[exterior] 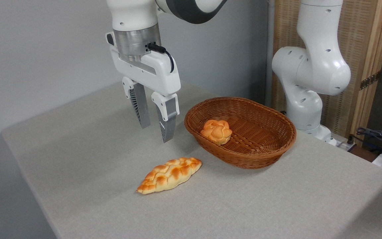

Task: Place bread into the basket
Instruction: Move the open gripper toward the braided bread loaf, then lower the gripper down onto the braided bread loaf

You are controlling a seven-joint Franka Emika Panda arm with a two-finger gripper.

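The bread (169, 175), a long braided golden loaf, lies on the grey table in front of the basket, to its left. The oval reddish-brown wicker basket (267, 149) stands right of centre, with a small round knotted bun (216, 131) inside near its left wall. My gripper (156, 133) hangs open above the table, just left of the basket and behind the loaf, fingers pointing down with nothing between them.
The table edge (28, 186) runs diagonally along the left side. The arm's white base (310, 99) rises behind the basket at the right, in front of a wooden screen (366, 66). Cables (380, 139) lie at the far right.
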